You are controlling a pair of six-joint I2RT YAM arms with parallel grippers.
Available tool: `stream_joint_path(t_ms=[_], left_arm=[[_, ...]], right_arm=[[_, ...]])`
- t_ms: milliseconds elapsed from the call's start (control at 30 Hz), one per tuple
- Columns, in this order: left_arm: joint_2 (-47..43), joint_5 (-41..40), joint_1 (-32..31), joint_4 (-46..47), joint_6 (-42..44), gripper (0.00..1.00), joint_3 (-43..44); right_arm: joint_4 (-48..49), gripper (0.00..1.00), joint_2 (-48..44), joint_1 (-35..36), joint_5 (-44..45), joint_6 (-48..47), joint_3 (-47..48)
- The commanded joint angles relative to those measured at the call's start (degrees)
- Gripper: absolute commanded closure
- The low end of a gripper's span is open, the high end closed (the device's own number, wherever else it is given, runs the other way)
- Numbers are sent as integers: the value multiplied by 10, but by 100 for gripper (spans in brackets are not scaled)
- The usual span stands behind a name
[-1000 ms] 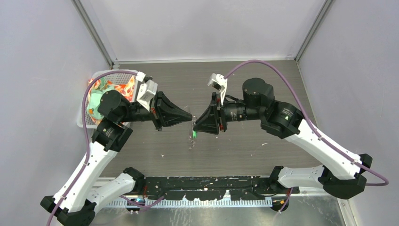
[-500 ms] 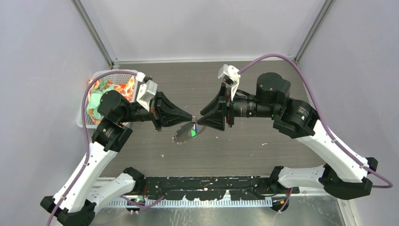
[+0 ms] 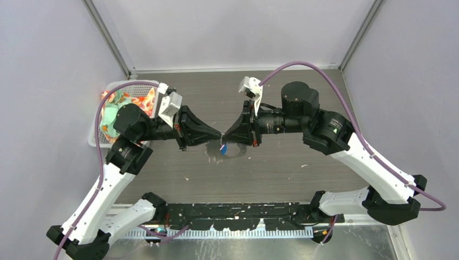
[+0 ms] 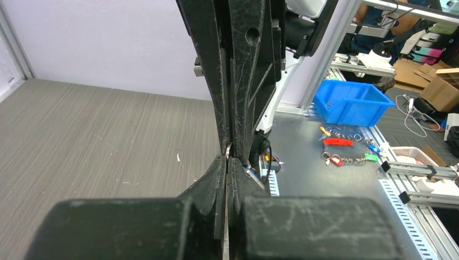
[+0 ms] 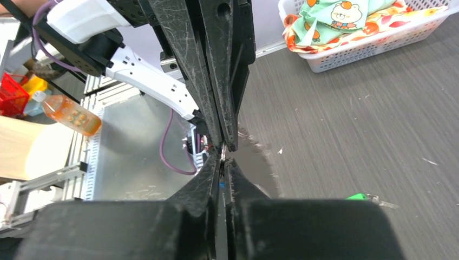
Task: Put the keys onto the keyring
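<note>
1. Grey wood-grain bench inside pale walls, with a white basket of printed cloths at its far left corner.
2. Both arms reach inward with their forearms about level. The left gripper and right gripper meet tip to tip above the bench's middle.
3. The left gripper is clamped on the keyring, which shows only as a thin metal sliver between its fingers.
4. The right gripper is closed at the ring, with the blue-headed key hanging below the tips; little more than a blue fleck is visible.
5. The green-headed key lies on the bench beside the right gripper and cannot be made out from above.
6. A dark scalloped patch sits beside the tips; I cannot tell whether it is ring or shadow.
</note>
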Motion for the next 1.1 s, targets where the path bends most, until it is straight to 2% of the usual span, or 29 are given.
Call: stream_joint_path(t_ms=[0,100,133,167,233,300,367,433,767,933,1067], left_arm=[[-8,-7,-1,4,18,100,-9],[-8,10,-1,-19,31,100,-25],[-6,17,-1,-29,40,92,-30],[-5,27,-1,-46,55,80,-30],[4,50,-1,-98,102,68,-18],[14,57,-1,-168,167,62,5],[26,71,-1,-236,214,59,29],[37,83,-1,-255,239,60,41],[58,119,-1,-277,249,73,56],[61,120,-2,-279,251,89,49],[66,115,-2,-285,253,96,53]], right_arm=[[10,95,-4,-1,-4,-7,23],[-17,99,5,0,-3,-13,30],[-33,99,11,0,-1,-16,37],[-52,99,19,0,-2,-21,49],[-95,99,34,0,-7,-32,68],[-136,99,47,0,-11,-44,81],[-165,99,60,0,-18,-54,90],[-181,99,71,0,-27,-56,96],[-232,99,112,10,-41,-74,139],[-232,99,118,12,-46,-74,148],[-237,99,126,16,-52,-76,156]])
